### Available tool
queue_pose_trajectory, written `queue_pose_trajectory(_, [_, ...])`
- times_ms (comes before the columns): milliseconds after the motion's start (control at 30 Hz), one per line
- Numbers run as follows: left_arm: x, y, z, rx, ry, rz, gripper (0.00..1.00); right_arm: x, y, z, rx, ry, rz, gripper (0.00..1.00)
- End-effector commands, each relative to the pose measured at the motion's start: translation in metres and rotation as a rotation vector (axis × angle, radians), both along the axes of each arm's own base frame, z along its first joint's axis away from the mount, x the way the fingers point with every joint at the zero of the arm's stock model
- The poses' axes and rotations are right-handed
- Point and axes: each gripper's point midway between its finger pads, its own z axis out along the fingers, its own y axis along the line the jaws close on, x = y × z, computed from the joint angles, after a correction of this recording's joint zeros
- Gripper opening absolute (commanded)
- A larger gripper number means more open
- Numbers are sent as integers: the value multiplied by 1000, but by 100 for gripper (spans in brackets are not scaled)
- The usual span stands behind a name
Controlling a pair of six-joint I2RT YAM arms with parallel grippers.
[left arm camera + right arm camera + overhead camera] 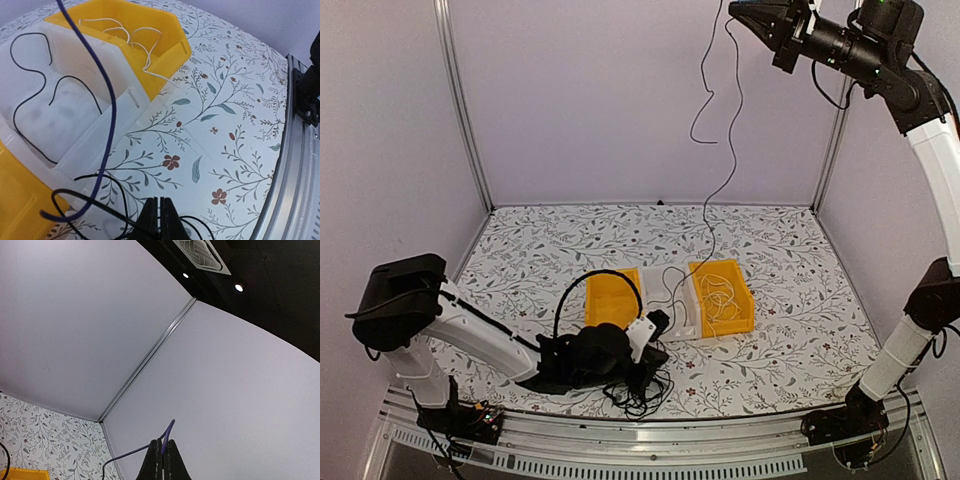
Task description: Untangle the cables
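**Right end effector high with the purple cable, left shut low at the tangle**

My right end effector [162,449] is raised near the top of the enclosure, fingers pressed together on the purple cable [168,431]. The cable comes out between the fingertips. In the top view it hangs down in two strands: one ends free in the air, and the longer one drops to the bins in the middle of the floral worktop [800,290].

My left end effector [160,215] is low at the near edge of the worktop with its fingers fully together. It sits right at the tangle of black cables [640,390], which lies loose just in front of the bins. Black strands pass at the fingertips, but I cannot tell whether one is pinched between them.

Three bins sit side by side. A cream-white cable [130,32] is coiled in the right yellow bin [747,300]. A single black cable [22,105] snakes across the floor of the white bin [125,87] in the middle. The left yellow bin [620,290] is partly hidden behind my left arm.
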Motion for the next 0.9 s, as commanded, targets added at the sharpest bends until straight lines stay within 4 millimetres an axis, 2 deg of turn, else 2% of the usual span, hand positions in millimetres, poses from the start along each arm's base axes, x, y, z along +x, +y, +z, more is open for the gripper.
queue_pose_trajectory(0, [19,34,12,-48,58,193,0,9,-8,19,52,-46,-65,0])
queue_pose_trajectory(267, [27,108,27,-183,64,447,0,18,-28,31,72,-97,-195,0])
queue_pose_trajectory(533, [23,184,32,-370,83,650,0,20,-34,24,63,-77,-221,0])
queue_pose_trajectory(633, [18,200,34,-418,97,679,0,19,-33,22,59,-67,-214,0])
queue_pose_trajectory(733, [15,205,38,-428,83,671,0,20,-29,16,46,-55,-191,0])
queue_pose_trajectory(867, [13,234,26,-456,121,796,0,23,-30,18,61,-52,-210,0])
